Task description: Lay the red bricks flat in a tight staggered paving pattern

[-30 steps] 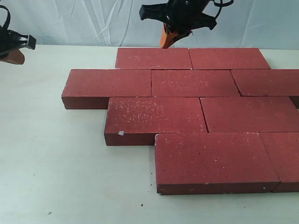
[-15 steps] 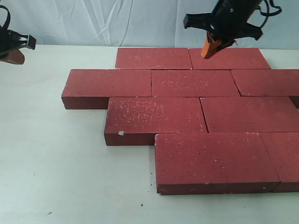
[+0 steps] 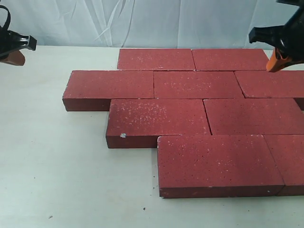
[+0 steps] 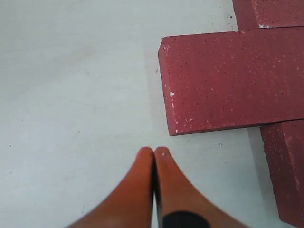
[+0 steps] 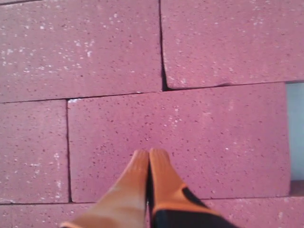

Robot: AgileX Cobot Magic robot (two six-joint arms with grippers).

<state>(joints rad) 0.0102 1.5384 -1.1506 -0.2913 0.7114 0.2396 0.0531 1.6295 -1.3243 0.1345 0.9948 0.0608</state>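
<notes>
Several red bricks [image 3: 197,84] lie flat on the pale table [image 3: 57,156], packed in four staggered rows. My left gripper [image 3: 13,58] hangs at the far left edge, apart from the bricks; in the left wrist view it [image 4: 155,151] is shut and empty over bare table, just short of a brick's end [image 4: 228,80]. Over the back right of the paving hovers my right gripper [image 3: 274,65]. The right wrist view shows it [image 5: 149,153] shut, holding nothing, above a brick [image 5: 180,142] in the laid pattern.
A white cloth backdrop [image 3: 142,21] hangs behind the table. Bare table lies to the left and in front of the bricks. The paving runs out of view at the right edge.
My right gripper has swept from above the back middle of the paving to the far right. The left gripper and the bricks have not moved.
</notes>
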